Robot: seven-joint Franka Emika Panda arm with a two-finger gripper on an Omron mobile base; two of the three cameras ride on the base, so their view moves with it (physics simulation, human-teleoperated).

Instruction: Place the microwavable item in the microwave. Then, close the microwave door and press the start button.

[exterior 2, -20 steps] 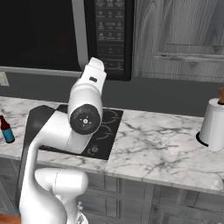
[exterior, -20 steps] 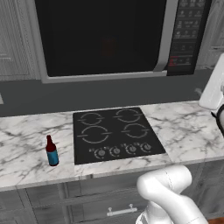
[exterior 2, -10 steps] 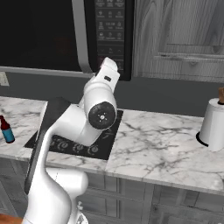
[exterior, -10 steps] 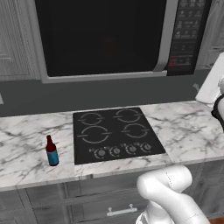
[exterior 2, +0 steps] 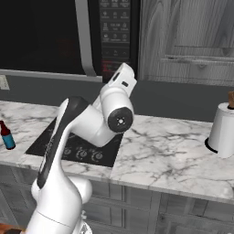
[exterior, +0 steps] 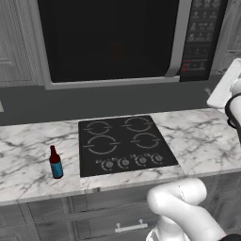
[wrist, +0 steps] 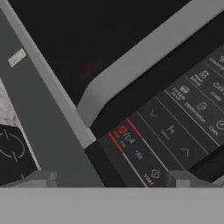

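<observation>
The microwave [exterior: 113,42] hangs above the stovetop with the microwave door [exterior: 106,40] shut, its long grey handle [wrist: 144,52] beside the black button panel [exterior 2: 116,34]. A faint reddish blur [wrist: 91,68] shows through the dark window; I cannot tell what it is. My gripper [wrist: 113,181] is open and holds nothing. It points at the lower part of the panel, close to the start key [wrist: 151,175] and the red key [wrist: 122,131]. In the right base view my white hand [exterior 2: 122,81] reaches up just under the panel.
A slim blue-labelled bottle [exterior: 55,162] stands on the marble counter [exterior: 28,155] left of the black stovetop [exterior: 124,143]. A white paper towel roll [exterior 2: 222,130] stands on the counter at the right. Grey cabinets [exterior 2: 187,36] flank the microwave.
My arm has swung to the right and lifted the hand up toward the button panel. The jaws stayed open. The door and the bottle have not moved.
</observation>
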